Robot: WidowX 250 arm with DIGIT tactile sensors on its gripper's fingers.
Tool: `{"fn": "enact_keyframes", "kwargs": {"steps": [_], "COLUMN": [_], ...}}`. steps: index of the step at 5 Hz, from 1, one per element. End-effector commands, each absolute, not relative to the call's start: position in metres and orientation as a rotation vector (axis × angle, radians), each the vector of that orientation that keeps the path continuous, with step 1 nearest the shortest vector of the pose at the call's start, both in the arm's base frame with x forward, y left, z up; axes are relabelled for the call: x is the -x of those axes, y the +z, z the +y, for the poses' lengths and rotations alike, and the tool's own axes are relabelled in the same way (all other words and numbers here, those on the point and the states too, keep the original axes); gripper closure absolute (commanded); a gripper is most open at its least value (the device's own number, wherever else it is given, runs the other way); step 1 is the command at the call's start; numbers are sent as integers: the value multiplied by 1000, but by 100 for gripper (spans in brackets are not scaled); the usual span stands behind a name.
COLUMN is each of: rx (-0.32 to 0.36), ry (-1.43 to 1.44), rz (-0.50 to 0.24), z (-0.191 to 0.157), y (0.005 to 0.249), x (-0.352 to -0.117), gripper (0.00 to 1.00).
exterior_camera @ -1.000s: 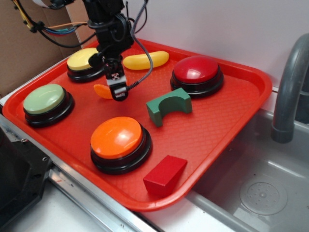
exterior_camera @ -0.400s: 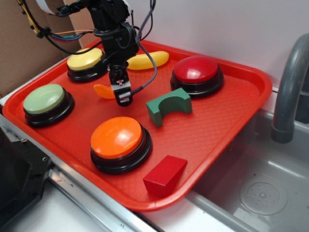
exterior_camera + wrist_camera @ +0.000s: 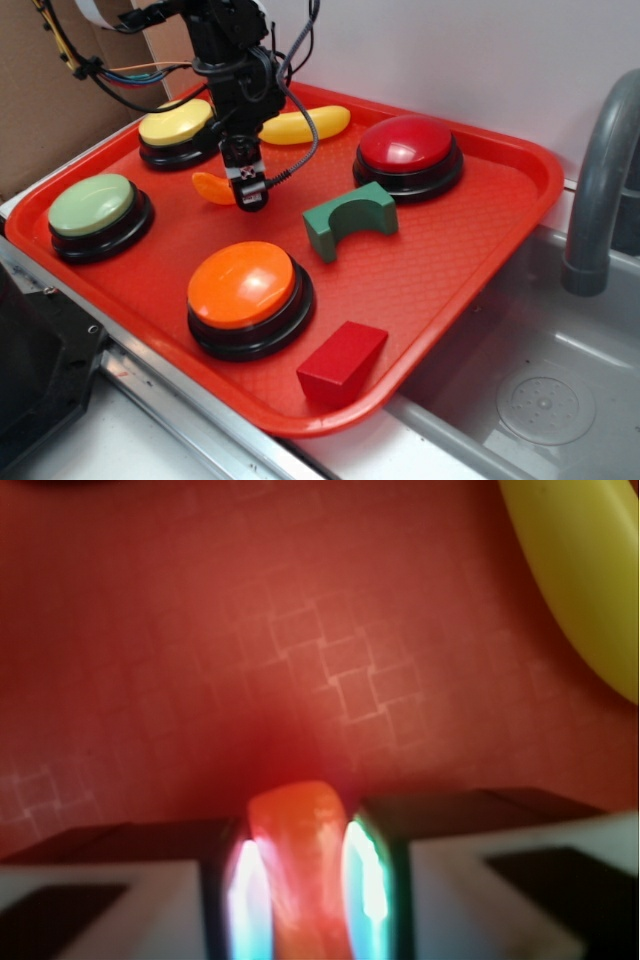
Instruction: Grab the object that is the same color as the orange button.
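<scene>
On the red tray (image 3: 470, 260), toward its back left part, the gripper (image 3: 250, 193) reaches down from a black arm, and its 2 fingers are closed narrowly around the orange crescent piece (image 3: 212, 187). From the wrist view this is plain: the orange piece (image 3: 300, 870) sits squeezed between the 2 finger pads (image 3: 372, 875), touching both, with the textured tray floor (image 3: 250, 630) right under it. From the room view the crescent pokes out to the left of the fingers, low against the tray; whether it is lifted clear of the surface I cannot tell.

Close behind the gripper stands the yellow button (image 3: 178, 130), and just to the right of the arm lies the yellow banana-shaped piece (image 3: 310, 124), whose curved edge also shows at the top right of the wrist view (image 3: 580, 580). Nearer the front of the tray sits the orange button (image 3: 248, 295), a broad dome on a black base, well apart from the crescent. A green button (image 3: 95, 213) is at the left edge, a red button (image 3: 408, 152) at the back right, a green arch block (image 3: 348, 220) near the middle and a red block (image 3: 342, 362) at the front edge. Right of the tray there is a grey sink (image 3: 540, 400) with a grey faucet (image 3: 598, 190).
</scene>
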State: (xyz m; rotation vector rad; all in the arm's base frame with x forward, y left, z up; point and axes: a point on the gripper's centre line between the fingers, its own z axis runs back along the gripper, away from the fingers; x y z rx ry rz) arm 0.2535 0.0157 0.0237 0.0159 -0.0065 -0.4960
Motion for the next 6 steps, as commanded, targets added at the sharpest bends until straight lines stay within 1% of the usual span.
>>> {"fn": "enact_keyframes", "kwargs": {"steps": [1,2,3,4,5,6], "rx": [-108,-160,-267,-307,-309,-294], "ry": [-465,-357,-202,-114,-69,11], "rz": [-90,-78,-69,-35,-75,-66], "z": [13,14,12,6,-1,-2], "y": [68,104,153,192,219,232], "x": [-258,-252,-230,-209,-194,-185], "gripper": [100,100,100,100,100,100]}}
